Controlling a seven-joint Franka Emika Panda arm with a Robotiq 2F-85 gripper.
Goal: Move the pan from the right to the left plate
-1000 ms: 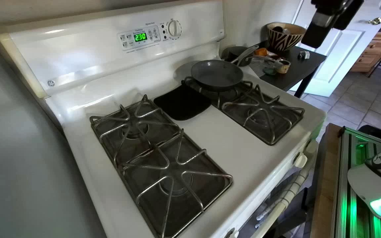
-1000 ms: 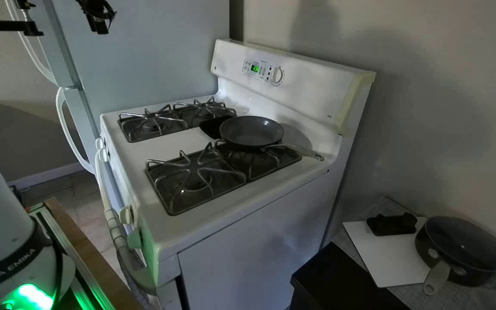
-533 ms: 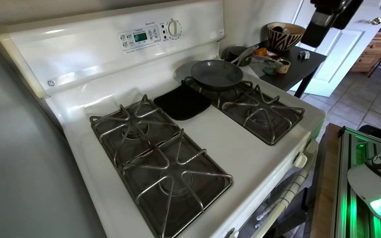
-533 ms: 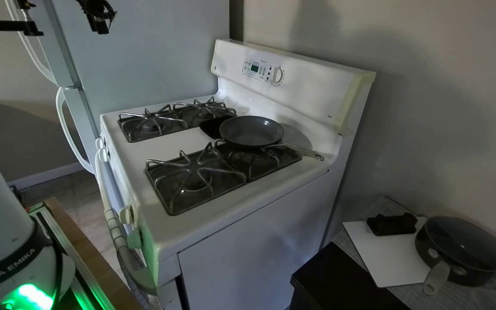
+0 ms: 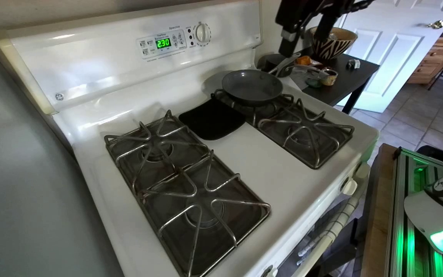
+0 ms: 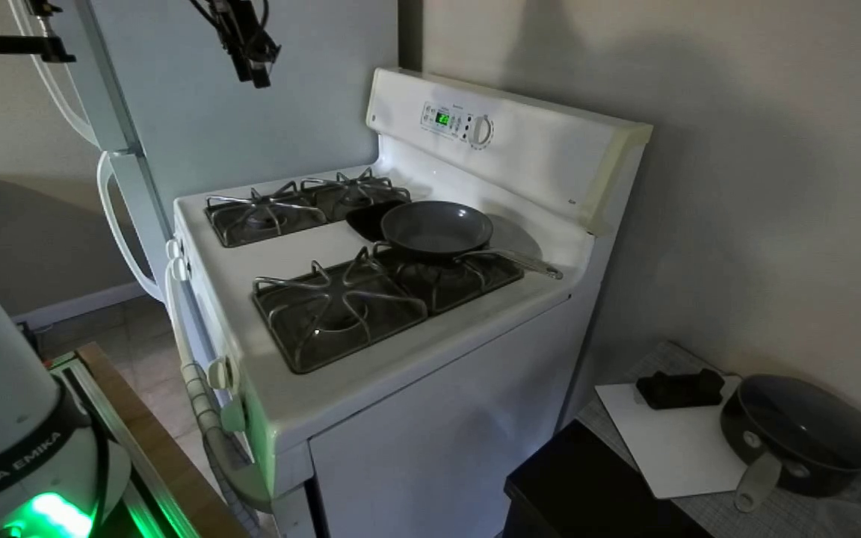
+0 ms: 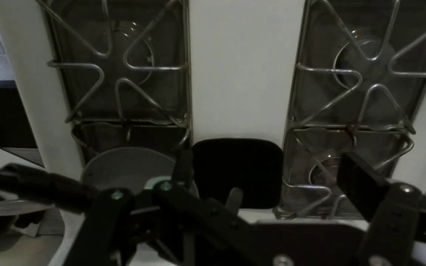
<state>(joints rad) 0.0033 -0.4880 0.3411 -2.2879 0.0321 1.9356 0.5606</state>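
The grey frying pan (image 5: 252, 85) rests on the back burner on the control-panel view's right side. It also shows in an exterior view (image 6: 436, 228), its metal handle (image 6: 524, 261) reaching toward the stove's side edge. In the wrist view the pan (image 7: 124, 166) is at lower left, partly hidden by a finger. The left burners are bare: front grate (image 5: 202, 204) and back grate (image 5: 156, 148). My gripper (image 7: 266, 162) is open and empty, high above the stove. It also shows in both exterior views (image 5: 306, 38) (image 6: 255, 73), well apart from the pan.
A black mat (image 5: 212, 119) lies between the back burners. The control panel (image 5: 164, 42) rises behind. A dark saucepan (image 6: 797, 441) and black object (image 6: 681, 390) stand beside the stove. A patterned bowl (image 5: 331, 42) sits on a dark table. A fridge (image 6: 266, 112) flanks the stove.
My gripper has moved over toward the stove, leftward in an exterior view and rightward and lower in an exterior view. The pan has not moved.
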